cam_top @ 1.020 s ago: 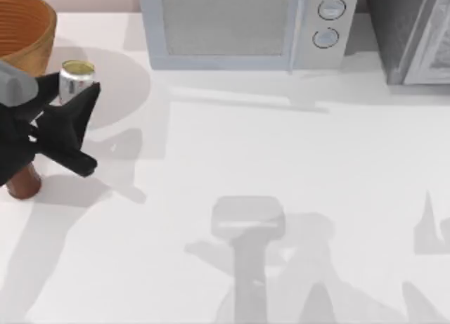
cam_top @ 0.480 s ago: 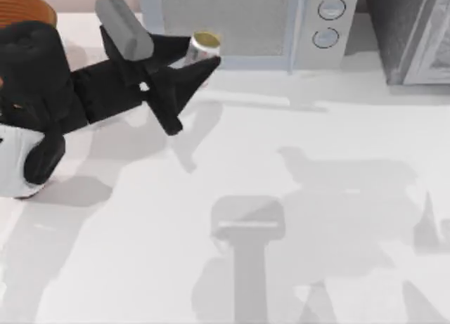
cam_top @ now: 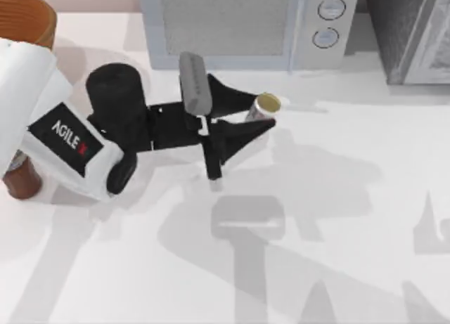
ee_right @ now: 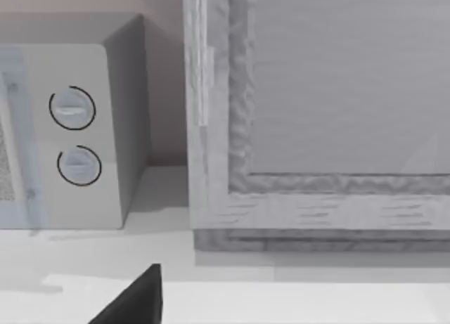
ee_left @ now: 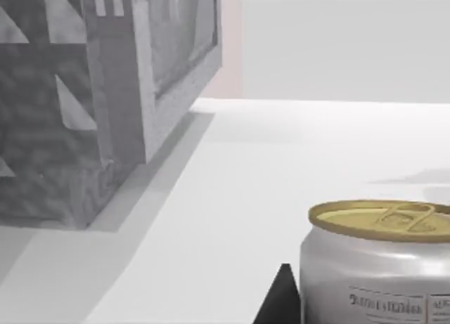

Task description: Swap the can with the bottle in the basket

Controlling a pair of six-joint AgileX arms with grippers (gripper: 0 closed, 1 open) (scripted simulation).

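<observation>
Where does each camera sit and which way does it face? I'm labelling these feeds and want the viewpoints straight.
Top view: above the table, looking down on the microwave, basket, bottle and the left gripper holding the can; the left arm shows.
Left wrist view: on the left wrist, looking low across the table past the can to a grey cabinet; a dark gripper tip shows.
Right wrist view: on the right wrist, facing the microwave and cabinet; a dark gripper tip shows.
Shared: the can appears in the top and left wrist views.

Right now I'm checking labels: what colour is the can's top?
Dull gold, on a silvery-white can; the left wrist view shows it best.
</observation>
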